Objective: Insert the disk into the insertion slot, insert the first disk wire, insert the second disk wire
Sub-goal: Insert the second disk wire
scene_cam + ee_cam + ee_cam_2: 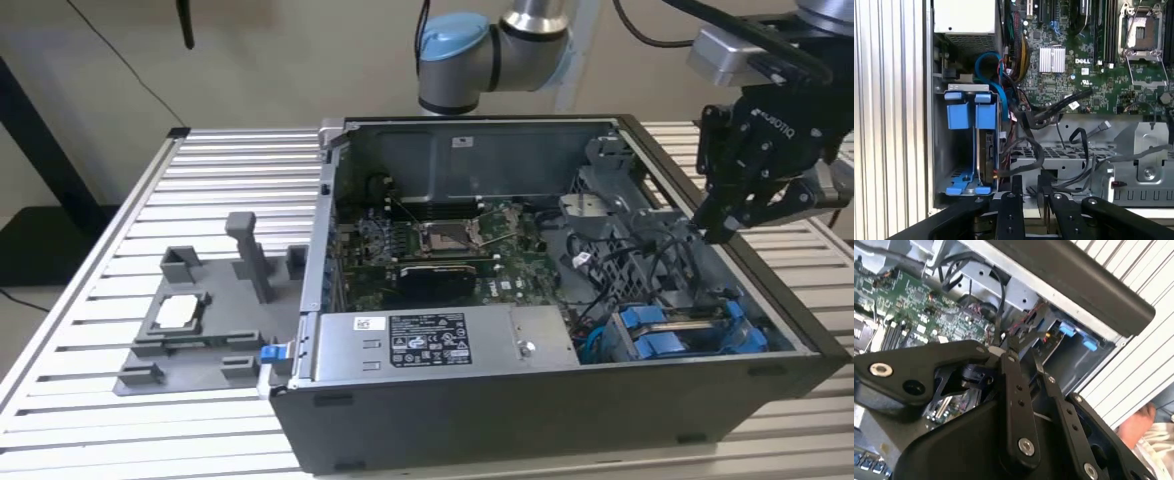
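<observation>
Disk stands on edge in the insertion slot, the grey cage in the case's corner. Its blue carrier tabs sit level with the neighbouring ones, so I judge the disk step done. The bay beside it, toward the case wall, looks vacant. The gripper hangs beside the cage's end, near the disk but apart from it, above a tangle of loose dark cables over the perforated metal shelf. In the exterior view the gripper is up over the case's rim at that view's right wall, with the cage nearer the camera. The fingers are part open with a clear gap between them, and a black wire runs below their tips. I take them as empty, not yet holding that wire. Step in hand, by my reading: a disk wire, which of the two I cannot say. It calls for bringing the plug squarely to the disk's end nearest the gripper, in a cramped gap where the other cables could snag or push it askew. The motherboard lies beyond, untouched.
</observation>
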`<action>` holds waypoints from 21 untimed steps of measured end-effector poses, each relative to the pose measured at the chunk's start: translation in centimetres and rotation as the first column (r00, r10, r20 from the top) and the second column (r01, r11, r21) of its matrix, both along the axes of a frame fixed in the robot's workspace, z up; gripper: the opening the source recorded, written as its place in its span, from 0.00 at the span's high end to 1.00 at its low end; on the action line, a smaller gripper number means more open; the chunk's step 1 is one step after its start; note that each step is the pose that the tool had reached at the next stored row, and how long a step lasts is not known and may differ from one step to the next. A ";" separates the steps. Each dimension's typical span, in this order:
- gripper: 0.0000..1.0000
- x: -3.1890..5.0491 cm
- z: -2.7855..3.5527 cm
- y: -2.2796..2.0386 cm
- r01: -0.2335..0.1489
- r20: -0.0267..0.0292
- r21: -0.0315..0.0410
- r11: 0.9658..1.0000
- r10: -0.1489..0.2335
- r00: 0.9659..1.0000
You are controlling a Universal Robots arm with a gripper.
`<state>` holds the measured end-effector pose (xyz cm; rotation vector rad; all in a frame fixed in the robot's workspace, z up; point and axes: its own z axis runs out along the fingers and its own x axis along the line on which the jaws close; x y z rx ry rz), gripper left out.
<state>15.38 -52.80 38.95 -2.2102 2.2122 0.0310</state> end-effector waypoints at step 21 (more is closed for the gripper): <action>0.73 -4.99 -0.13 0.36 -0.002 0.022 -0.018 1.000 0.002 1.000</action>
